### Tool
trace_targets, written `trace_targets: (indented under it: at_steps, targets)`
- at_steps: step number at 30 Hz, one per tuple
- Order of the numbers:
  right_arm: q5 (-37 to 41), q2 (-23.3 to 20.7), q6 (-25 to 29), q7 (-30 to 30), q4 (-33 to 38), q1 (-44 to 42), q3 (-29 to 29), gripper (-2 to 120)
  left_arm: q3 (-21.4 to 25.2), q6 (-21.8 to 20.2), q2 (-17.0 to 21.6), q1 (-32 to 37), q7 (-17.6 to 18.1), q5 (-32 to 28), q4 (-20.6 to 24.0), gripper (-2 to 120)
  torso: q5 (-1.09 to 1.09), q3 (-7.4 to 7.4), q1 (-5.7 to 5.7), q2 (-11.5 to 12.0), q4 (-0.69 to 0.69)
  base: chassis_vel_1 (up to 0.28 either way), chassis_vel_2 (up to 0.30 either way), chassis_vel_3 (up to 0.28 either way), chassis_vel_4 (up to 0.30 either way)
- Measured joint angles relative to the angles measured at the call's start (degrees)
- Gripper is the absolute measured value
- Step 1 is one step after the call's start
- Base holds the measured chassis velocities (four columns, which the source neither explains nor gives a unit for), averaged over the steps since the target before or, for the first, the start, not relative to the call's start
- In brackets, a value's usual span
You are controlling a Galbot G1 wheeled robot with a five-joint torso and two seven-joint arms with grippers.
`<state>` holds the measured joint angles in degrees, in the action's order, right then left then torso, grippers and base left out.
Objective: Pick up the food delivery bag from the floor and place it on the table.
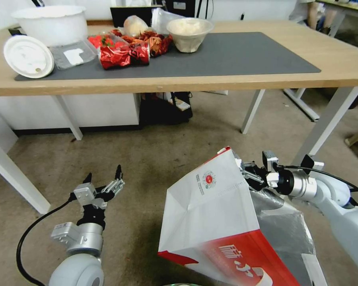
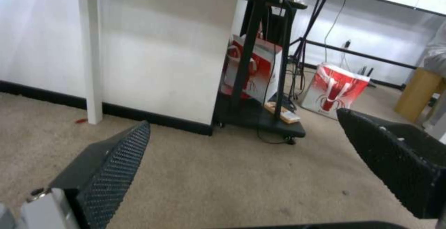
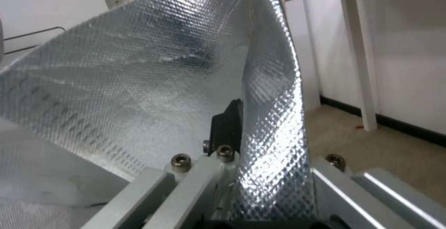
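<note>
Your right pincer [image 1: 246, 169] is clamped on the tilted food delivery bag's [image 1: 211, 214] rim; your left pincer [image 1: 103, 176] hovers agape, empty, over the floor [image 1: 147, 159].

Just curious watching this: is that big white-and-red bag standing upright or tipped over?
Tipped. The food delivery bag leans at an angle, its mouth open to the foil lining, with the right gripper shut on its top edge.

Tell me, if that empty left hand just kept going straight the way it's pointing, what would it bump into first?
Probably the floor. The left hand, open, points forward and slightly down over bare carpet. Farther along that line stand a black rolling stand and a white panel under the table, though depth is hard to judge.
</note>
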<state>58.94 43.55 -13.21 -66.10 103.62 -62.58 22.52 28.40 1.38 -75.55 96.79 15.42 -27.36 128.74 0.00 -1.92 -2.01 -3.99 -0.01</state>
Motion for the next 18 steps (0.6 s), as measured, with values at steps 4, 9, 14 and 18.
trace_targets:
  at_steps: [4, 9, 14, 18]
  targets:
    - [0.2, 0.0, 0.0, 0.2, 0.7, -0.3, 0.1, 0, 0.0, 0.0, 0.1, 0.2, 0.0, 0.0, 0.2, 100, 0.0, -0.85, -0.11, -1.0, 0.01, 0.0, 0.0, 0.0, 0.0]
    - [0.2, -0.2, 0.0, 0.2, 1.5, -0.3, 0.2, 0, 0.1, -0.1, 0.1, 0.3, 0.0, 0.0, 0.7, 100, 0.0, -2.19, -0.24, -2.4, 0.0, 0.0, 0.0, 0.0, 0.0]
    - [0.4, -0.5, -0.1, 0.3, 1.9, -0.6, 0.4, 0, 0.2, -0.1, 0.2, 0.4, 0.0, 0.1, 0.7, 100, 0.0, -3.2, -0.41, -3.6, 0.01, 0.0, 0.0, 0.0, 0.0]
    - [0.4, -0.5, -0.1, 0.3, 2.2, -1.0, 0.7, 0, 0.0, 0.0, 0.0, 0.4, 0.2, 0.2, 0.7, 100, 0.0, -3.98, -0.59, -4.6, 0.0, 0.0, 0.0, 0.0, 0.0]
